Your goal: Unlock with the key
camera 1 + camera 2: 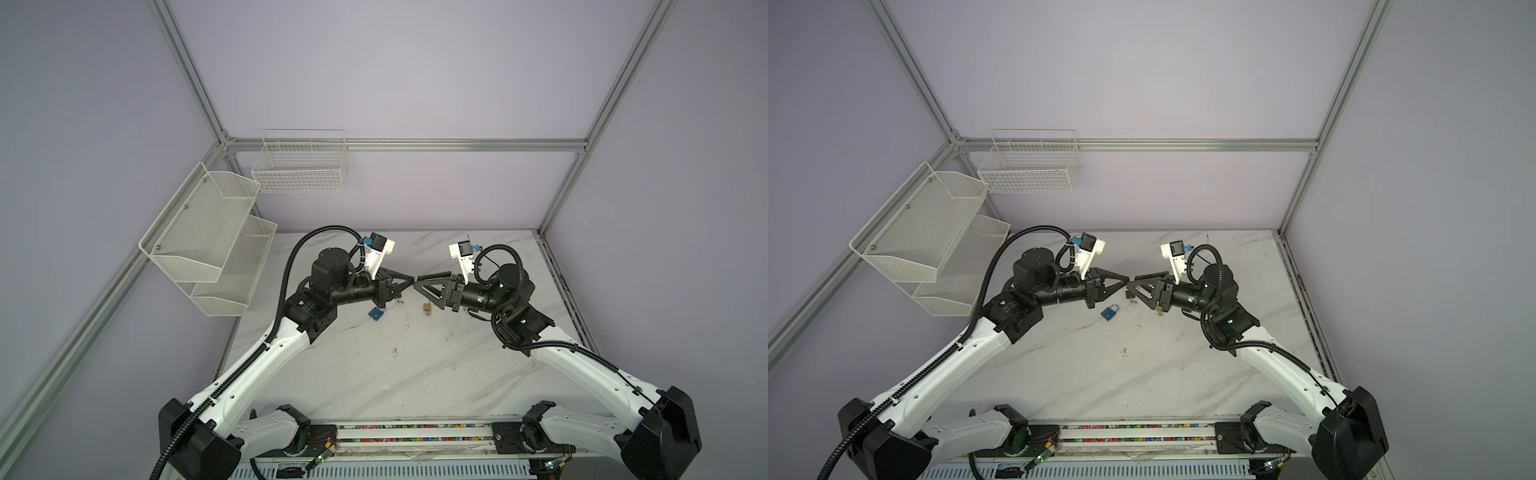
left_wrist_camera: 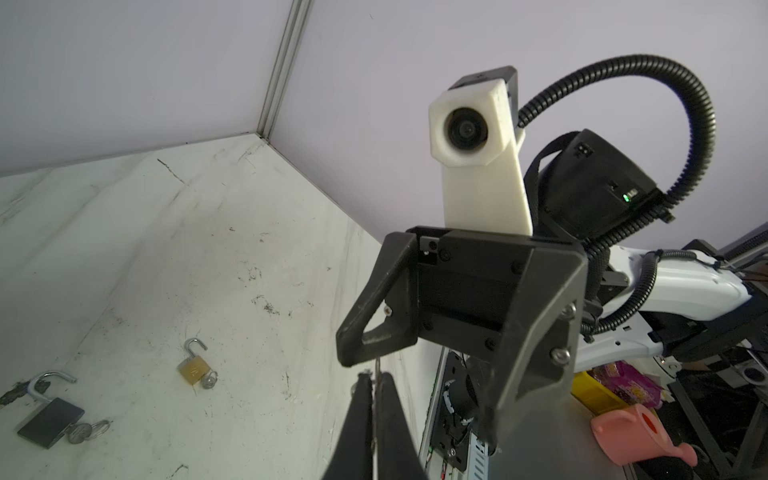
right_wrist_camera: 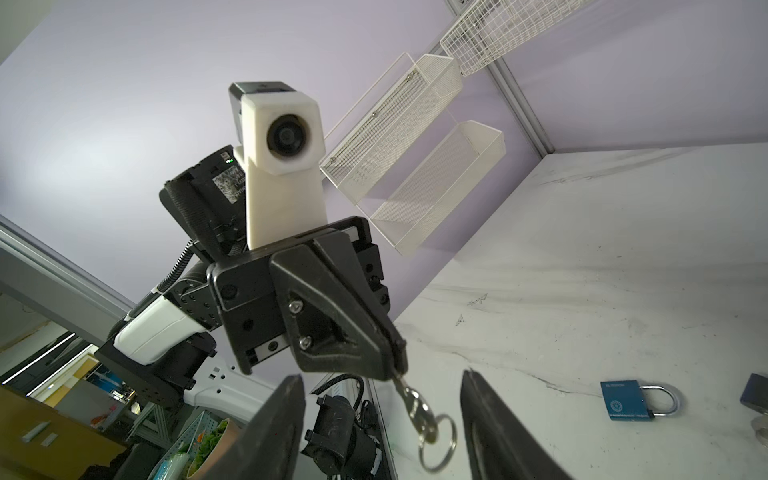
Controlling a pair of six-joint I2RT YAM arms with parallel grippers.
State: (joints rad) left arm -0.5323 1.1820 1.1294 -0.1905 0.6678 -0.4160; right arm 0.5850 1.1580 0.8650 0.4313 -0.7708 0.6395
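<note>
left end effector [image 1: 409,282] pinching key [image 3: 409,400] — right end effector [image 1: 418,282] spread, both well inside table [image 1: 395,382] edges

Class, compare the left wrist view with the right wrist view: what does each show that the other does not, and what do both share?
Left wrist only: a brass padlock, shackle open. Right wrist only: a blue padlock, shackle closed, white mesh shelves, and the ring dangling below the key. Both: the marble table and the left pincer, shut on that key.
</note>
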